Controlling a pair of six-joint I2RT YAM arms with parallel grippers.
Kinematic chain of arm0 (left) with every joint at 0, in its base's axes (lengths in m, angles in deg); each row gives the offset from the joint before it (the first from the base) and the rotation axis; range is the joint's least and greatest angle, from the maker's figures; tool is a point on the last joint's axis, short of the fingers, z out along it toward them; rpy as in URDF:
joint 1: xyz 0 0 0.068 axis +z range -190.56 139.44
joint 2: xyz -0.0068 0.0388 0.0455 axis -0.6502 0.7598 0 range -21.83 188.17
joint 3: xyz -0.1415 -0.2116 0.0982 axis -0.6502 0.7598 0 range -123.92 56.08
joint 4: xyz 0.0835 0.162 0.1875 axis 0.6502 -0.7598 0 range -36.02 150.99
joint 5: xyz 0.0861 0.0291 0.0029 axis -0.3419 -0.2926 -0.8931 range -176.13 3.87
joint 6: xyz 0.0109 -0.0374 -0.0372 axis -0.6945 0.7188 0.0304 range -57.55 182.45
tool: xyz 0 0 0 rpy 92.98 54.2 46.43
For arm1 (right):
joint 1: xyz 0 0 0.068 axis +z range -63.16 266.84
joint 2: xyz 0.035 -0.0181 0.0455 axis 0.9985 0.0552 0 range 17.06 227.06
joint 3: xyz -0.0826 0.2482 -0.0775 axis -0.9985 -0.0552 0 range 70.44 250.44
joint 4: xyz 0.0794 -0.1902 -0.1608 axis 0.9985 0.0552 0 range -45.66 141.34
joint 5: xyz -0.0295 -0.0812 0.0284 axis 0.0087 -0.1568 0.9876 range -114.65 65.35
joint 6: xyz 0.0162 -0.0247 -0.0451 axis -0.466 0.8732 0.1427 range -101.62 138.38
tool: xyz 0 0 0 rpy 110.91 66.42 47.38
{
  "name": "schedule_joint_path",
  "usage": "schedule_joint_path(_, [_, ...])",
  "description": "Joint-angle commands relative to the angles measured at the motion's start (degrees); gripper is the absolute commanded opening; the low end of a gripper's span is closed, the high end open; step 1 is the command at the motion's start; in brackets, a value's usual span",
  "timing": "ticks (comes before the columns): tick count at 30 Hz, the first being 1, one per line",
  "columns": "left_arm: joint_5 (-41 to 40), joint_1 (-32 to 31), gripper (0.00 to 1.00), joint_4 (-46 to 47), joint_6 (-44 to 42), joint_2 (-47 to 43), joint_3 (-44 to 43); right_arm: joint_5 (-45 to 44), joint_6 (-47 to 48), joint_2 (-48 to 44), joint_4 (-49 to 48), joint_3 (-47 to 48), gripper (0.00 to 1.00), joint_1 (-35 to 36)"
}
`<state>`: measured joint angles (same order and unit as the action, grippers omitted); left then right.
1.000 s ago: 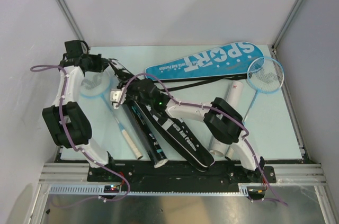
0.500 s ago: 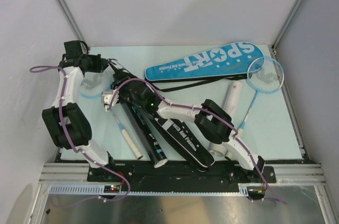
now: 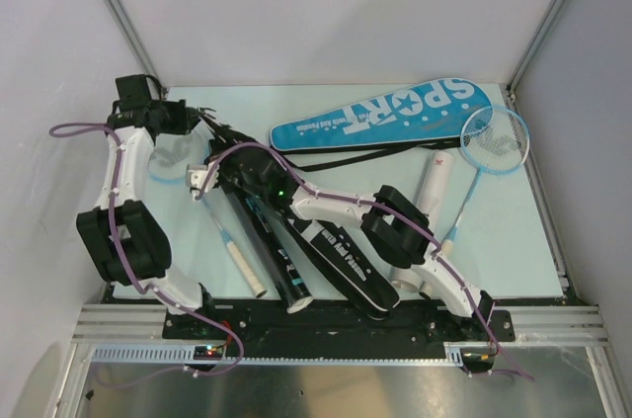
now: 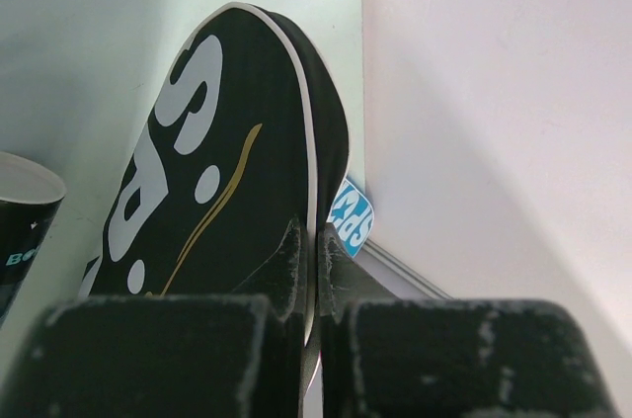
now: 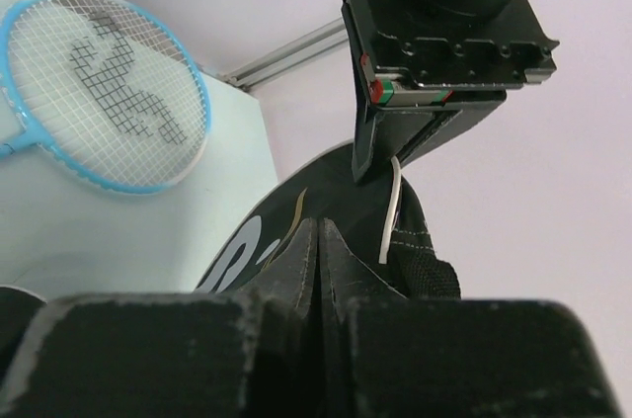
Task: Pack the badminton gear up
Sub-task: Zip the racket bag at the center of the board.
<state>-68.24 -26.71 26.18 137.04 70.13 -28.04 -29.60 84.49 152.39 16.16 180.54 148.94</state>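
Only the left pincer is nipped onto the black cover [image 4: 227,161] at the far-left corner of the table [image 3: 504,230].

Your left wrist view gives what the overhead cannot: the left gripper [image 4: 309,240] has its pads pressed together on the cover's white-piped rim, with a corner of the blue cover [image 4: 351,217] against the wall beyond and the end of the black tube [image 4: 20,220] at the left edge. Your right wrist view shows the right gripper [image 5: 318,230] closed just as narrowly but empty in front of the same cover, the left gripper's body directly above it — and a light-blue racket [image 5: 109,92] flat on the table alongside. Only from overhead do you see the cover running diagonally to the near edge, the black tube beside it, and the right arm stretched across both, hiding part of them; a white tube [image 3: 434,181] and a second racket [image 3: 497,138] lie well apart on the right.
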Motion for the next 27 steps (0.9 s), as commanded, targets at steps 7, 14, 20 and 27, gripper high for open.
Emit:
schedule_joint_path(7, [-2.3, 1.0, 0.0, -0.1, 0.2, -0.7, -4.8, 3.6, -14.1, -11.6, -1.3, -11.4, 0.0, -2.1])
schedule_joint_path(14, [-4.7, 1.1, 0.0, 0.0, -1.2, -0.6, -4.8, 6.1, -18.1, -14.0, -2.8, -15.1, 0.0, -2.6])
schedule_joint_path(20, [-5.3, 1.1, 0.0, -0.1, -1.4, -0.2, -5.1, 7.3, -19.5, -15.8, -3.9, -17.2, 0.0, -2.7])
schedule_joint_path(27, [-2.5, 1.1, 0.0, -0.2, 0.8, -0.6, -3.5, 7.1, -14.5, -13.5, -7.2, -15.6, 0.16, -2.7])
